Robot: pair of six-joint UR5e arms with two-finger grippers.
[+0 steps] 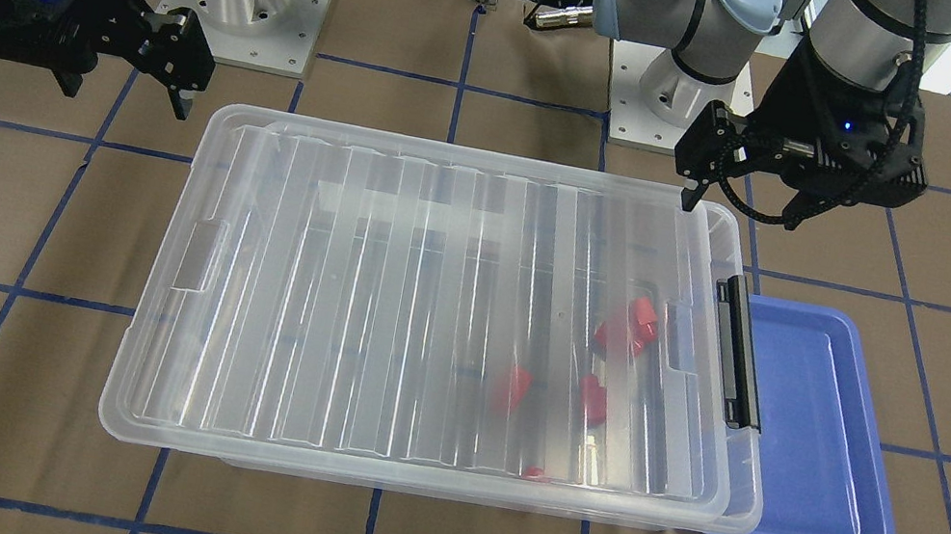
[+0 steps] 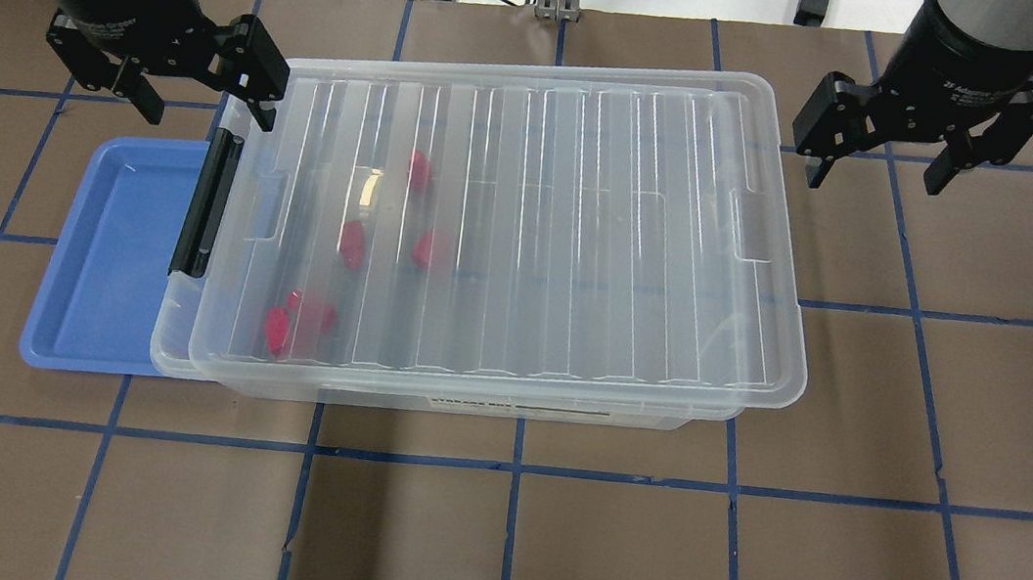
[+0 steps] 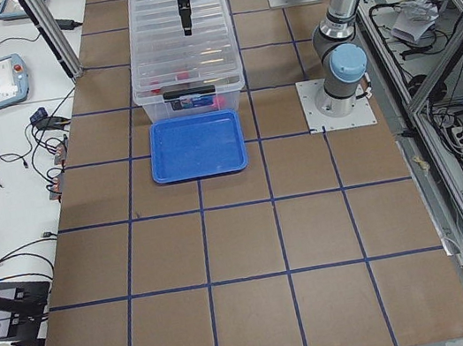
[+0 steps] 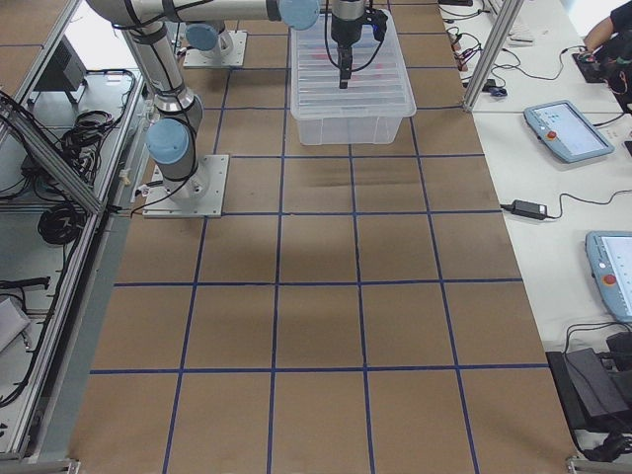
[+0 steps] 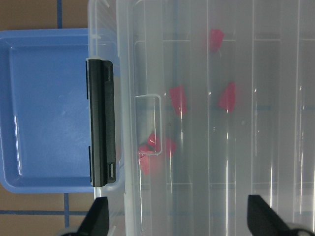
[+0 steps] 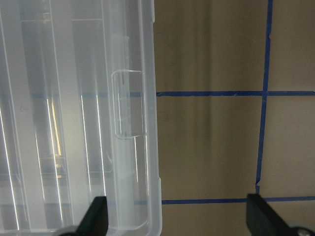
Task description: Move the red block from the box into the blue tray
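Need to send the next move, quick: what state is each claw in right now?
Left claw: open, holding nothing, over the latch end of the box.
Right claw: open, holding nothing.

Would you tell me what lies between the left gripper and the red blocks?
The clear lid covers the red blocks below the open left gripper, as the left wrist view shows.

Bright overhead light; glare streaks on box lid [image 1: 431,298], red blocks [image 1: 513,389] smeared beneath; blowout at 1 o'clock; faint table [image 6: 206,147] shadows.
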